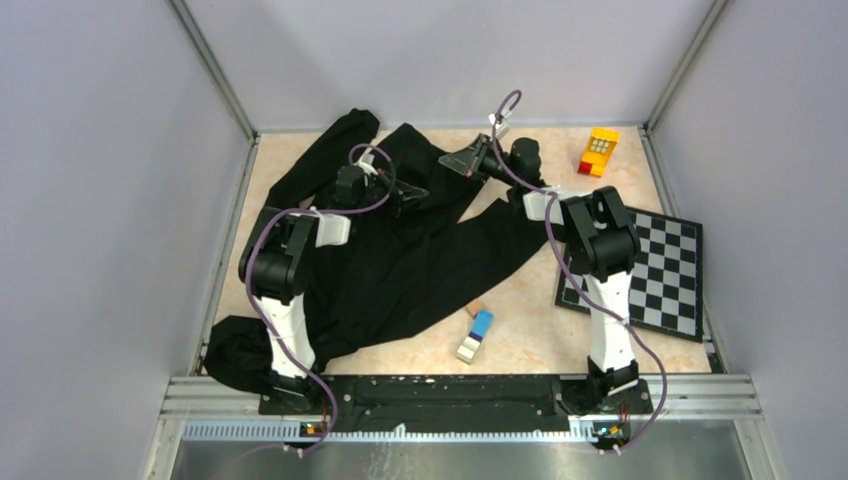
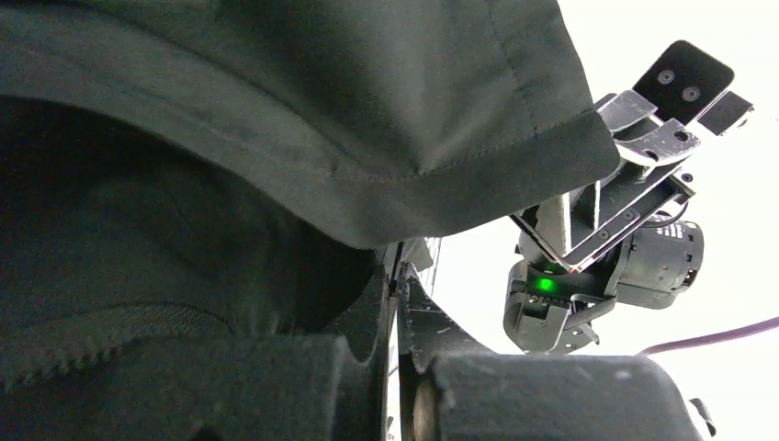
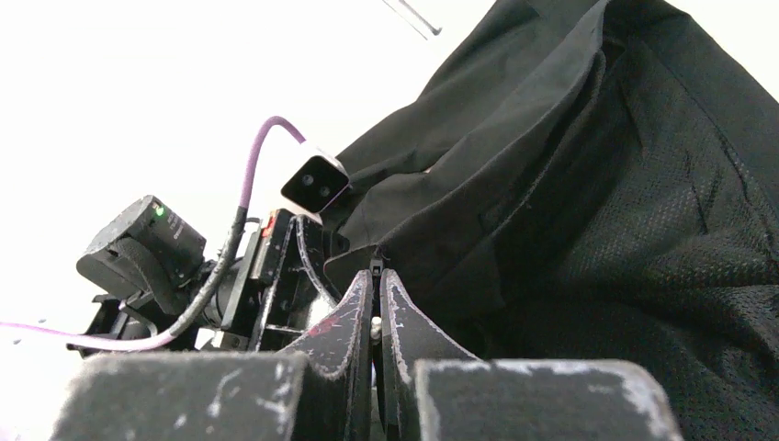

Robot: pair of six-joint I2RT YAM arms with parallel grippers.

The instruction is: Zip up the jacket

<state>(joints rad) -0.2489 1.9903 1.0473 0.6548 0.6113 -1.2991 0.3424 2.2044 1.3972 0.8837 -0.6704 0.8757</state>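
The jacket [image 1: 400,270] sprawls over the left half of the bench [image 1: 520,300], from the far edge to the near-left corner. Near the far edge, the left end effector [image 1: 408,196] is pressed together, pinching a fold of it, and the right end effector [image 1: 462,160] pinches a raised edge. A chequered board [image 1: 650,270] lies at the right edge.

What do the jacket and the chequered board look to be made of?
The jacket: matte black woven cloth, shown by stitched seams and soft folds; its inner lining looks like mesh. The chequered board: flat, stiff-looking printed sheet, perhaps card or plastic; cannot tell.
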